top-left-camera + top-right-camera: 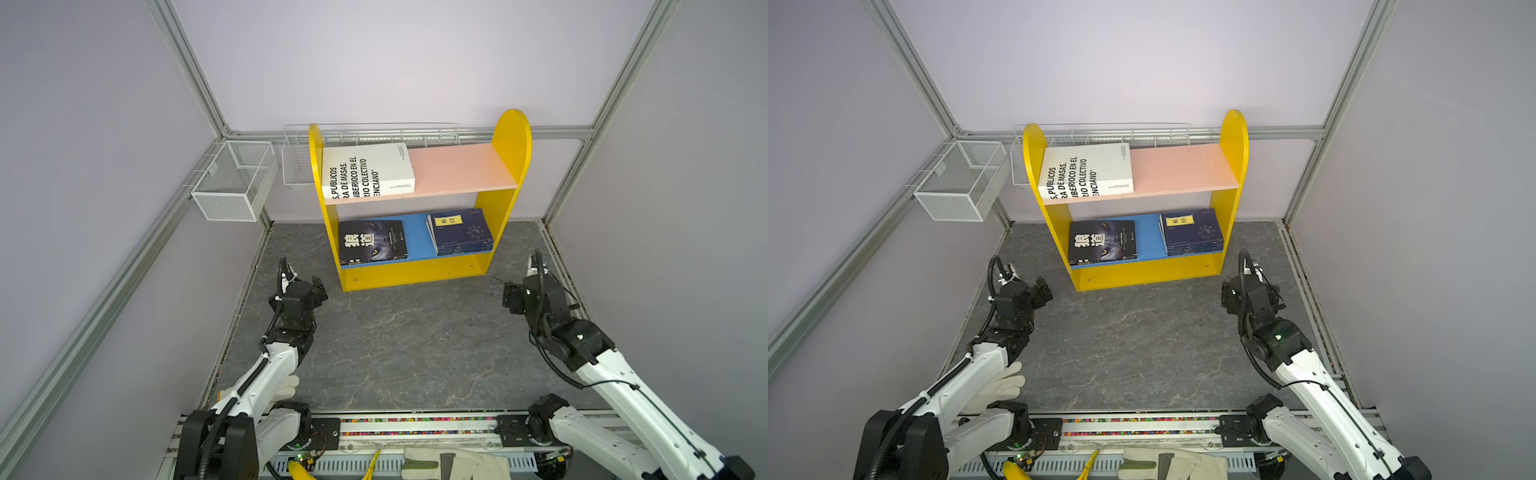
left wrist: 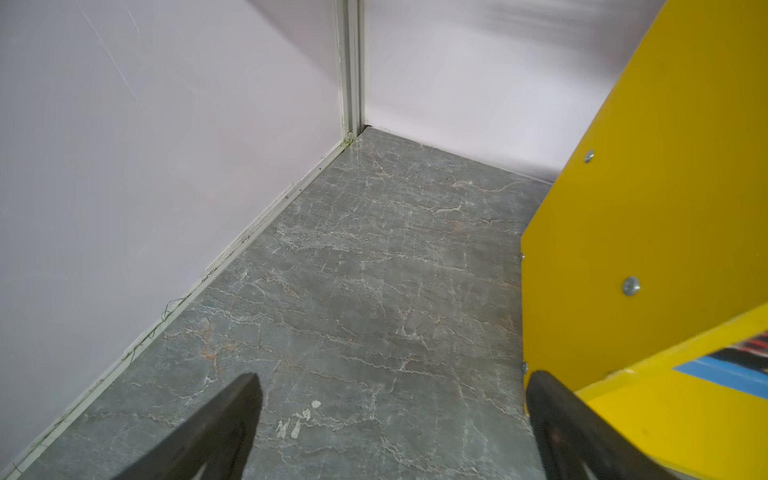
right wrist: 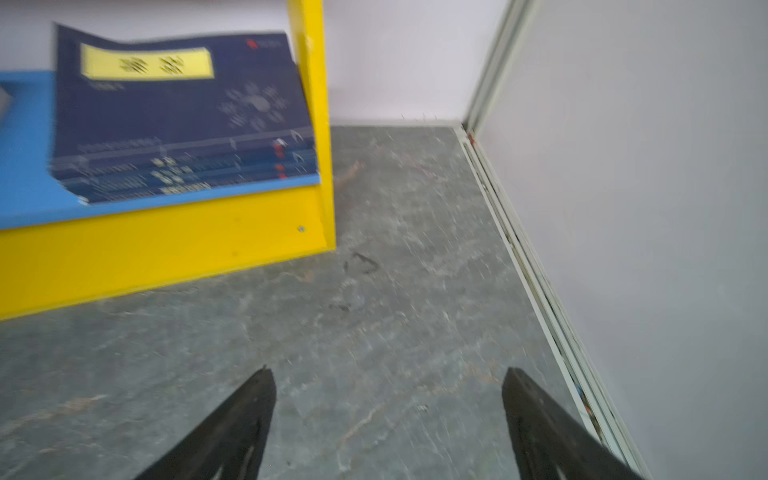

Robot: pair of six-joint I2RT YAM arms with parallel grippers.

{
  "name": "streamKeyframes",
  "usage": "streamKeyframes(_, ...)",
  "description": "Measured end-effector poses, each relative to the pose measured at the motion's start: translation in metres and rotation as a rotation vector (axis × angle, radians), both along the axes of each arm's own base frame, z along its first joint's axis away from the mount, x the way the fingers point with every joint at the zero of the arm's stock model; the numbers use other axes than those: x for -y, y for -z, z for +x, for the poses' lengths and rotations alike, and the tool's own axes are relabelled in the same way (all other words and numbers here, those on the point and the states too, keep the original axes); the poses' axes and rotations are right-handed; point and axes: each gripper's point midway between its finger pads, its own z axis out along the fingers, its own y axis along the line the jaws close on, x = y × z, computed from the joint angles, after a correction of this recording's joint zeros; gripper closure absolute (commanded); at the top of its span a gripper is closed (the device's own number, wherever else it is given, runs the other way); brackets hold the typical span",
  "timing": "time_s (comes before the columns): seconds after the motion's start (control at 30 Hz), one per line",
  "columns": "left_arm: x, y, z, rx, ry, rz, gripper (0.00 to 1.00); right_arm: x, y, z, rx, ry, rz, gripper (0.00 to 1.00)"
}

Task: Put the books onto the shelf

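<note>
Wrap-up: holding left gripper (image 2: 395,376), right gripper (image 3: 387,370) spread, empty, before shelf (image 1: 415,272); avoiding side panels (image 1: 511,141), leaving books (image 1: 368,170) lying flat inside.

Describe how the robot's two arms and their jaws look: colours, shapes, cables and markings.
Both arms have glossy white tubular links joined by blocky black joint housings. A black corrugated cable, strapped with white ties, follows the left arm; a thinner black cable loops beside the right arm, whose black housing carries a small green light. The jaws are black, tapering to narrow tips.
</note>
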Motion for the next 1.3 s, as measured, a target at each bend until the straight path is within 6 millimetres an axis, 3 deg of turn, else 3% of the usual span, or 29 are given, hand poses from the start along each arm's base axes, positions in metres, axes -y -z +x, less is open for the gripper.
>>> streamKeyframes(0.23,-0.006,0.039,-0.004,0.012,-0.007,0.082,0.01,0.013,0.041,-0.004,0.021,0.043,-0.025,0.11)
streamKeyframes(0.43,-0.01,0.052,0.012,0.053,-0.01,0.151,0.01,0.024,0.054,0.01,0.022,0.116,-0.062,0.11)
streamKeyframes(0.53,-0.007,0.07,0.017,0.022,0.014,0.176,0.01,0.03,0.065,0.019,0.01,0.159,-0.091,0.11)
streamKeyframes(0.77,-0.023,0.049,0.032,0.082,-0.009,0.139,0.01,0.056,0.108,0.04,0.011,0.233,-0.085,0.11)
streamKeyframes(0.93,-0.02,0.042,0.039,0.098,0.002,0.126,0.01,0.077,0.141,0.056,0.023,0.273,-0.087,0.11)
streamKeyframes(1.0,-0.02,0.043,0.039,0.092,0.006,0.125,0.01,0.082,0.145,0.066,0.04,0.27,-0.09,0.11)
streamKeyframes(1.3,-0.018,0.045,0.039,0.084,0.016,0.123,0.01,0.057,0.144,0.1,0.117,0.069,-0.029,0.11)
